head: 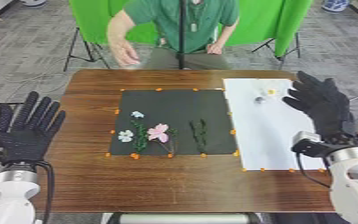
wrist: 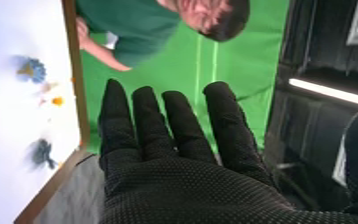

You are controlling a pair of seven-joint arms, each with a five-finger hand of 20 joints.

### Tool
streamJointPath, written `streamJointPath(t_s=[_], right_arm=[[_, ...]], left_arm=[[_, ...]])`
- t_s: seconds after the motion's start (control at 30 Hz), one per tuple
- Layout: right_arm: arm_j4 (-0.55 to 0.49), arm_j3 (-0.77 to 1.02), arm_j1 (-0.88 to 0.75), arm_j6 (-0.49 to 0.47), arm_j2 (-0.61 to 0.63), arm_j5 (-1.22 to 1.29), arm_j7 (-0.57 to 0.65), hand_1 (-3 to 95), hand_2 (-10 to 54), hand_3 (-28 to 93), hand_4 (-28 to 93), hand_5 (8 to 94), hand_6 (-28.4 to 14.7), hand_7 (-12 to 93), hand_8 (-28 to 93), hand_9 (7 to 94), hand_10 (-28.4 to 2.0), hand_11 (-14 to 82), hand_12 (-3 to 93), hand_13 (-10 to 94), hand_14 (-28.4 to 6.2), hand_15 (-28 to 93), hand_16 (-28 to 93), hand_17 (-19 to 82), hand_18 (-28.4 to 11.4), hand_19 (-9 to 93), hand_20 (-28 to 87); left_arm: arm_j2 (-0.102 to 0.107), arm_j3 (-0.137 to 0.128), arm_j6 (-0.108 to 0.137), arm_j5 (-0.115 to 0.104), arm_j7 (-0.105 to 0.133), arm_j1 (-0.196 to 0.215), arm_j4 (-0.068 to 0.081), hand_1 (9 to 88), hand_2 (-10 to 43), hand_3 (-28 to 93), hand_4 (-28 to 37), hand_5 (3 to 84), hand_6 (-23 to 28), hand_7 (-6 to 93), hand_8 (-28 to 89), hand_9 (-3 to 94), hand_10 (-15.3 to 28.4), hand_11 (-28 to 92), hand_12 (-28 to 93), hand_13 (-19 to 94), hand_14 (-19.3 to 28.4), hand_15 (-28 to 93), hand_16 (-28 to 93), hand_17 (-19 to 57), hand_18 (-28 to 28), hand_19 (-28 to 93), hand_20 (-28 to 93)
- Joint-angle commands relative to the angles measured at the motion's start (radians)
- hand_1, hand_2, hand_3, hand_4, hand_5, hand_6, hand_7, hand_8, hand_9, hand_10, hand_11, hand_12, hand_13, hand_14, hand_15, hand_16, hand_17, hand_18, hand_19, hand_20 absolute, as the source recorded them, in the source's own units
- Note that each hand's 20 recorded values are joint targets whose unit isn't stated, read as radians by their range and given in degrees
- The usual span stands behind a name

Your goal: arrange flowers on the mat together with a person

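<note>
In the head view my left hand (head: 31,131) is held at the table's left edge, fingers straight. My right hand (head: 322,106) is over the right edge of the white sheet (head: 286,135), open and holding nothing; in the right wrist view the right hand (wrist: 193,185) has straight fingers. On the black mat (head: 171,105) lie white flowers (head: 126,135) with green stems, a pink flower (head: 159,132) and green sprigs (head: 199,135). A white flower (head: 270,92) lies on the sheet's far part. In the right wrist view a blue flower (wrist: 31,70) is on the white surface.
The brown table (head: 82,175) carries orange markers (head: 135,156) around mat and sheet. Across it a person in green sits behind a dark vertical pole (head: 182,45), one hand raised near the far left edge. A green cloth (head: 286,20) hangs behind.
</note>
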Motion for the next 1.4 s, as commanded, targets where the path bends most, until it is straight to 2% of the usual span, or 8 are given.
streamJointPath(t_s=[0.03, 0.23, 0.47, 0.63, 0.77, 0.87, 1.03, 1.4], right_arm=[[0.004, 0.003, -0.009, 0.014, -0.004, 0.010, -0.030, 8.7, 4.3, 66, -28, 33.6, -5.2, 7, -5, 30.2, -17.8, 1.3, 17.5, 24, -16.4, 5, 30, 12, -18.0, 27, 15], [0.009, 0.006, -0.007, 0.001, -0.002, 0.015, -0.033, 8.7, 4.4, 66, -28, 30.9, -7.1, 7, -4, 30.1, -18.9, 1.6, 18.9, 28, -16.5, 13, 31, 15, -19.9, 44, 24], [0.001, 0.034, -0.034, 0.005, -0.010, 0.020, -0.039, 8.8, 4.4, 66, -28, 30.5, -7.6, 9, -4, 35.2, -19.4, 5.8, 24.0, 32, -15.4, 43, 27, 15, -19.5, 55, 33], [-0.010, 0.067, -0.057, -0.023, -0.027, 0.021, -0.039, 8.6, 6.7, 69, -27, 33.2, -6.3, 20, -6, 39.1, -18.9, 21.9, 30.9, 33, -15.3, 48, 25, 15, -19.0, 55, 34], [-0.004, 0.091, -0.062, -0.085, -0.041, 0.022, -0.042, 8.5, 7.8, 70, -27, 35.0, -4.9, 34, -11, 39.6, -18.6, 26.7, 32.8, 33, -15.3, 40, 23, 15, -18.2, 48, 28], [-0.003, 0.098, -0.065, -0.114, -0.047, 0.019, -0.039, 7.8, 8.4, 70, -27, 37.8, -4.6, 38, -12, 39.9, -18.9, 17.8, 28.7, 31, -15.7, 23, 24, 16, -16.7, 33, 20], [-0.002, 0.101, -0.066, -0.120, -0.049, 0.017, -0.041, 7.3, 8.7, 70, -26, 39.1, -4.5, 36, -13, 37.5, -19.5, 5.7, 23.4, 28, -15.6, 8, 25, 15, -15.4, 23, 15], [-0.004, 0.115, -0.069, -0.133, -0.060, 0.005, -0.032, 8.7, 7.9, 70, -25, 40.0, -5.0, 22, -8, 35.2, -19.3, 3.0, 22.8, 27, -16.3, 5, 29, 15, -18.0, 23, 15]], left_arm=[[-0.009, -0.003, -0.005, -0.002, 0.005, 0.016, -0.001, 25.0, 12.3, 66, -28.3, 38.5, 7.4, 10.0, -8, 32.0, 14.3, 14, 8, 20, 12.1, 19, -6, -4.7, 11.2, 23, 10], [-0.009, 0.001, -0.006, -0.001, 0.003, 0.010, 0.002, 25.0, 12.4, 66, -28.3, 38.5, 7.4, 10.0, -8, 32.0, 14.3, 14, 8, 20, 12.1, 18, -6, -4.6, 11.1, 23, 10], [-0.009, -0.001, -0.004, 0.000, 0.006, 0.020, -0.003, 25.3, 12.4, 66, -28.3, 38.5, 7.4, 10.0, -9, 32.1, 14.3, 14, 8, 20, 12.1, 18, -6, -3.8, 10.4, 23, 10], [-0.006, -0.007, 0.009, 0.088, -0.020, 0.016, -0.002, 25.4, 12.4, 66, -28.3, 38.5, 7.5, 9.9, -8, 32.3, 14.6, 14, 8, 22, 13.3, 22, -6, -2.0, 13.1, 32, 14], [-0.003, -0.006, 0.001, 0.080, -0.018, 0.015, 0.001, 25.0, 12.4, 66, -28.3, 38.4, 7.5, 10.0, -8, 33.4, 15.0, 15, 8, 23, 13.7, 23, -7, -2.3, 13.9, 34, 15], [-0.004, -0.005, -0.002, 0.076, -0.015, 0.019, 0.000, 25.0, 12.5, 66, -28.3, 38.6, 7.6, 10.3, -8, 39.5, 16.6, 17, 9, 24, 13.8, 23, -7, -2.9, 13.4, 31, 13], [-0.005, -0.004, -0.002, 0.077, -0.013, 0.017, -0.001, 24.8, 12.6, 66, -28.3, 39.1, 7.7, 10.5, -8, 42.7, 17.2, 19, 11, 24, 13.6, 22, -7, -3.1, 12.5, 28, 11], [-0.005, 0.000, 0.003, 0.068, -0.005, 0.015, -0.002, 24.7, 12.4, 67, -28.3, 39.7, 7.9, 10.5, -8, 38.7, 16.0, 17, 10, 24, 13.3, 21, -7, -3.3, 12.1, 26, 11]])
